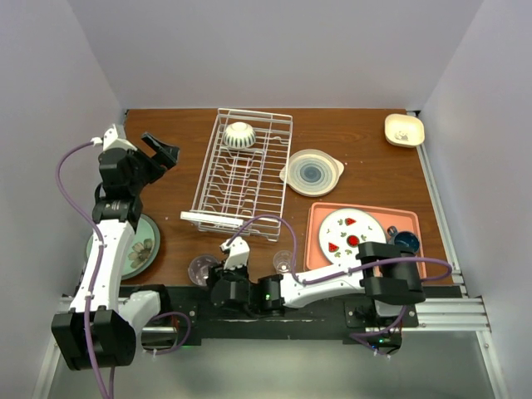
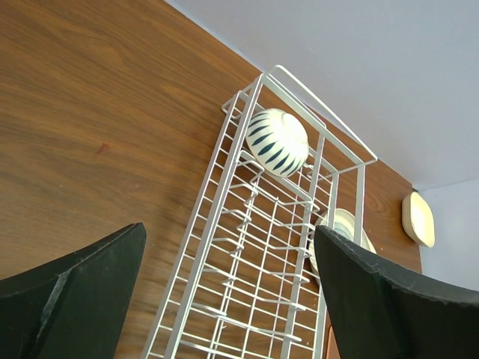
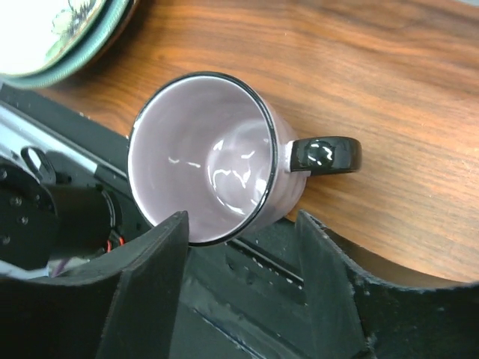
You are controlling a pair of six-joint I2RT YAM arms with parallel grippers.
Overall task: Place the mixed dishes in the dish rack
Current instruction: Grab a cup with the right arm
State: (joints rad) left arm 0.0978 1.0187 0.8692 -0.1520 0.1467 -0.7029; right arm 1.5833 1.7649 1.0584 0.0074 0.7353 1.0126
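The white wire dish rack (image 1: 241,170) stands mid-table with a striped white bowl (image 1: 238,135) upside down at its far end. In the left wrist view the dish rack (image 2: 247,254) and the bowl (image 2: 277,140) lie below my left gripper (image 2: 228,230), which hangs open and empty; from above, that gripper (image 1: 162,151) is left of the rack. A pale purple cup (image 3: 209,161) with black rim and handle stands at the table's near edge. My right gripper (image 3: 239,224) is open, one finger over the cup's mouth and the other outside its wall. From above, the cup (image 1: 202,268) sits beside the right gripper (image 1: 214,278).
A small clear glass (image 1: 283,261) stands near the front edge. A salmon tray (image 1: 320,249) holds a patterned plate (image 1: 352,230). A cream blue-ringed plate (image 1: 312,172) lies right of the rack, a green plate (image 1: 137,247) at front left, a white square dish (image 1: 404,130) at back right.
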